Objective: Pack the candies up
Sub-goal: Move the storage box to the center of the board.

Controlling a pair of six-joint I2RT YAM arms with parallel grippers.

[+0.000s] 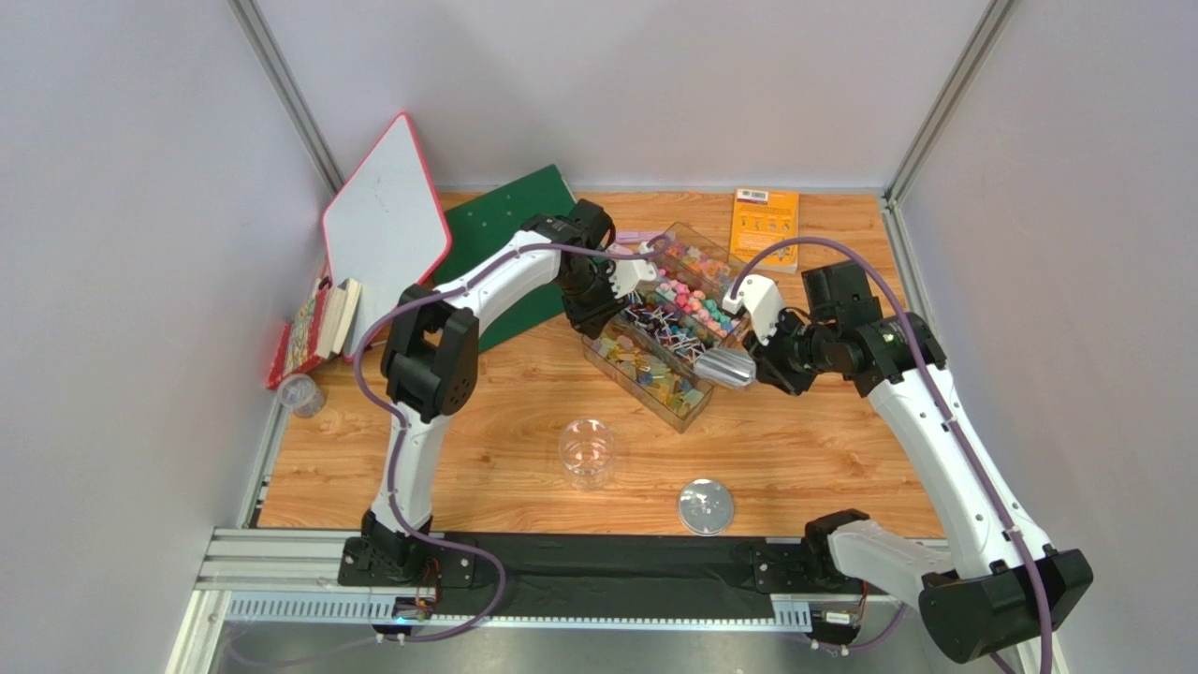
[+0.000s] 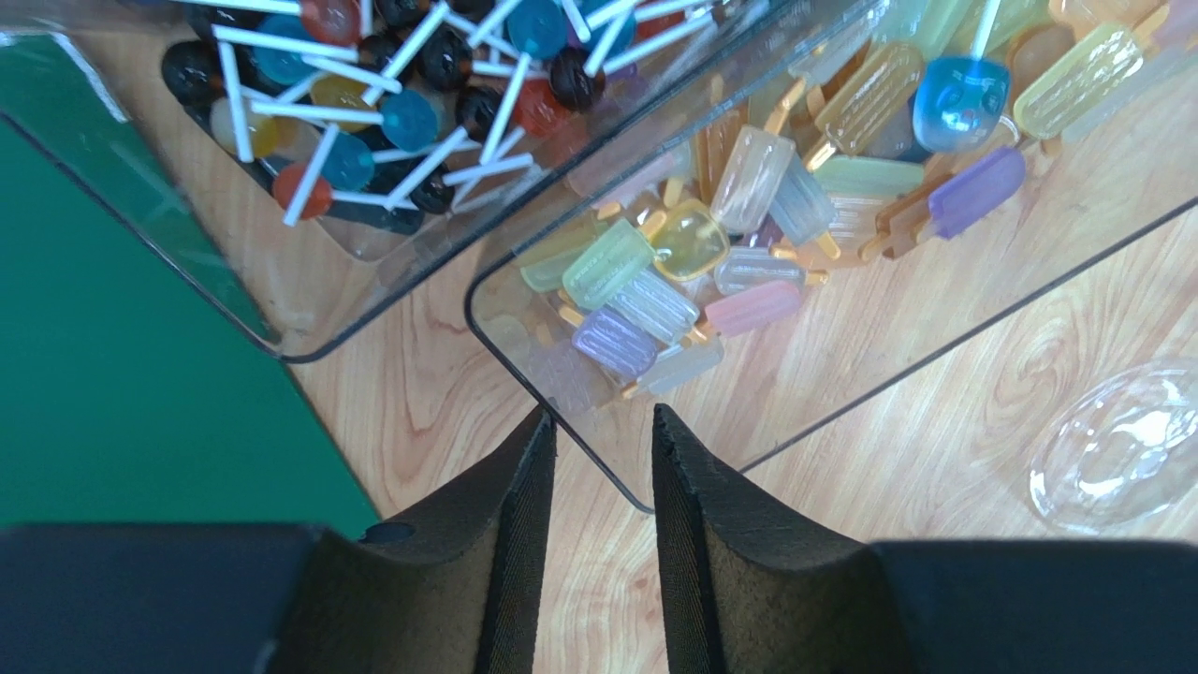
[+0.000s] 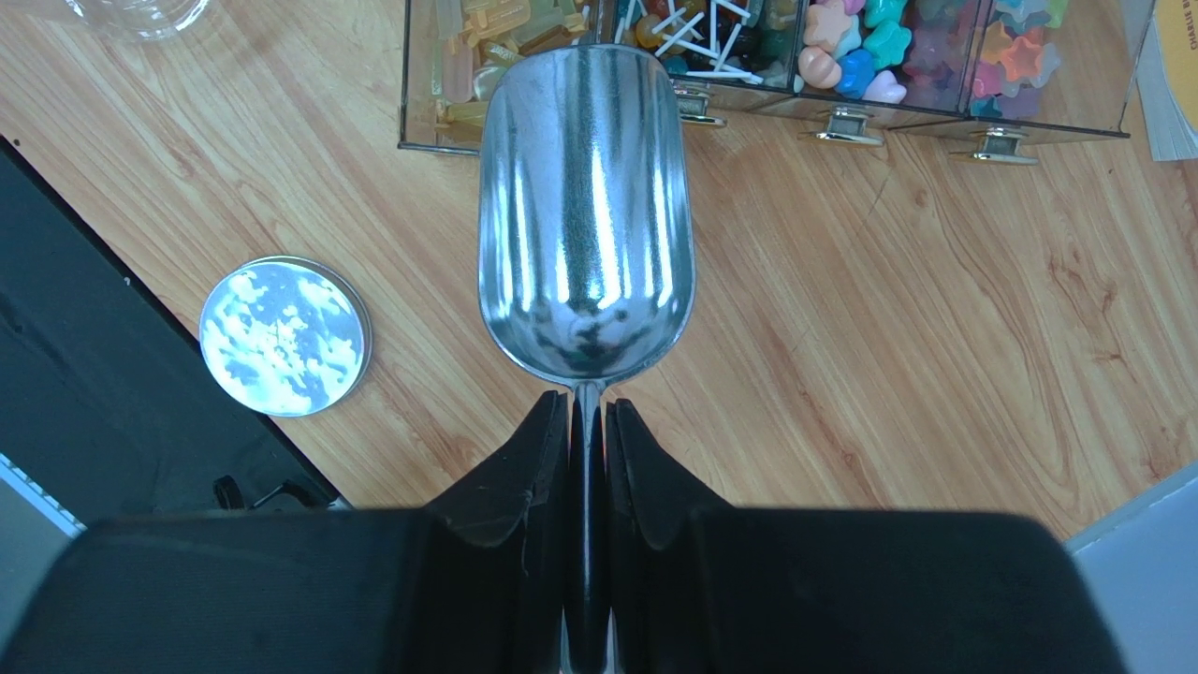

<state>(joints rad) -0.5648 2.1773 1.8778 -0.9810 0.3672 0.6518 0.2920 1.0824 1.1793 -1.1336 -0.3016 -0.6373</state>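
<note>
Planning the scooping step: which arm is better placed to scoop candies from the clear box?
Right. The right gripper is shut on the metal scoop, its empty bowl aimed at the candies in the clear box. The left gripper holds no tool, jaws apart at that box's corner.

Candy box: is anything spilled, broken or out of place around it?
No spill shows: the candies lie inside the clear box; the scoop is empty. The box sits askew to the table edge.

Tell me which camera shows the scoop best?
Right wrist view: the scoop sits big and central, handle pinched in the right pincer. The top view shows it small by the candy box; the left wrist view misses it.
</note>
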